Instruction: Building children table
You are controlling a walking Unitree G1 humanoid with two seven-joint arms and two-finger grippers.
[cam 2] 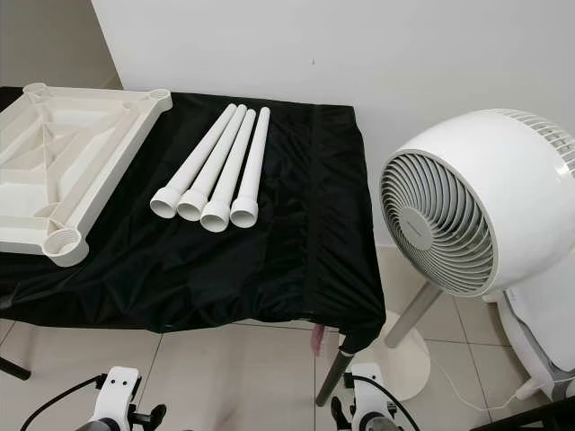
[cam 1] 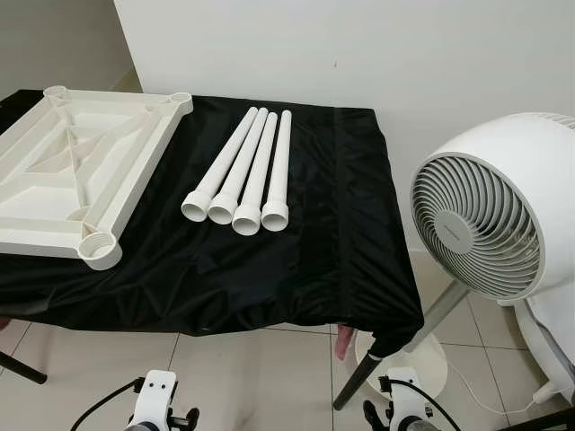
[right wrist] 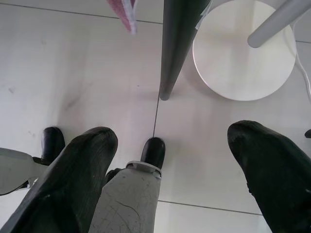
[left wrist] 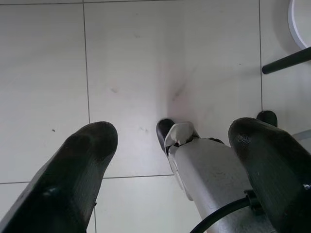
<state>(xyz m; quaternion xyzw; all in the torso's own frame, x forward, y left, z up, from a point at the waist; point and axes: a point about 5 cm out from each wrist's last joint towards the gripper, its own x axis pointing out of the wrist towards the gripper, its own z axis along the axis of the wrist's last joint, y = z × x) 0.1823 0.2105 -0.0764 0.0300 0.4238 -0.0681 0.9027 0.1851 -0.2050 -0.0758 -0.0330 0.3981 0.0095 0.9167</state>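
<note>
A cream plastic tabletop (cam 1: 76,157) lies upside down on the left of a black-covered table (cam 1: 296,260), with round sockets at its corners; the near one (cam 1: 100,250) faces up. Several white tube legs (cam 1: 241,175) lie side by side in the middle of the cloth, open ends towards me. Both arms hang low below the table's front edge. My left gripper (left wrist: 170,160) is open above the tiled floor. My right gripper (right wrist: 170,155) is open too, over the floor near the table's leg.
A large white pedestal fan (cam 1: 503,211) stands right of the table, its round base (right wrist: 243,53) on the floor beside a dark table leg (right wrist: 177,43). A white wall runs behind. Pale floor tiles (cam 1: 252,377) lie before the table.
</note>
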